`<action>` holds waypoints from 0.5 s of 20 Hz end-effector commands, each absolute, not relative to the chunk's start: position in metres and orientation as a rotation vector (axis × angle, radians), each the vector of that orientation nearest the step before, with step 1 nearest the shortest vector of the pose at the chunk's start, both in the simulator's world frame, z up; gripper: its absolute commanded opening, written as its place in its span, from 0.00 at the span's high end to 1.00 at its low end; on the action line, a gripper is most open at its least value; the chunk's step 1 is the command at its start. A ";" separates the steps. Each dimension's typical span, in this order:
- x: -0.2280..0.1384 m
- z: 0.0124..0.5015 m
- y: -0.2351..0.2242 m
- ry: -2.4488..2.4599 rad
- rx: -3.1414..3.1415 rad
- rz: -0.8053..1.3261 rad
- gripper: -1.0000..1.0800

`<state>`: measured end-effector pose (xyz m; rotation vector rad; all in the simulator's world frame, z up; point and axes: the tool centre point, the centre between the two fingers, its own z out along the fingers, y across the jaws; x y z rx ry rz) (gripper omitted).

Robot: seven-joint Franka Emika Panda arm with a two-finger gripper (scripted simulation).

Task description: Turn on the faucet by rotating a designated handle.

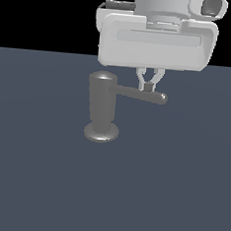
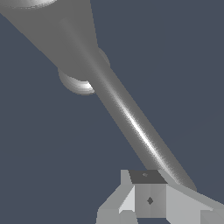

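Note:
The faucet (image 1: 101, 104) is a dull grey upright cylinder on a flat round base (image 1: 101, 133). Its handle (image 1: 139, 94), a thin grey rod, sticks out from the top toward the exterior view's right. My white gripper (image 1: 149, 85) hangs over the rod's outer part, fingers drawn together into a point, the tips right at the rod's upper edge. In the wrist view the handle (image 2: 131, 118) runs diagonally from the faucet (image 2: 52, 26) to the closed fingertips (image 2: 148, 192), which sit against its end section. Nothing shows between the fingers.
The faucet stands on a flat dark blue-grey floor (image 1: 170, 191). No other objects show around it.

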<state>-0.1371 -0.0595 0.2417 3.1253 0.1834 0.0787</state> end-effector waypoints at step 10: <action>-0.114 0.236 -0.075 0.188 3.127 0.056 1.00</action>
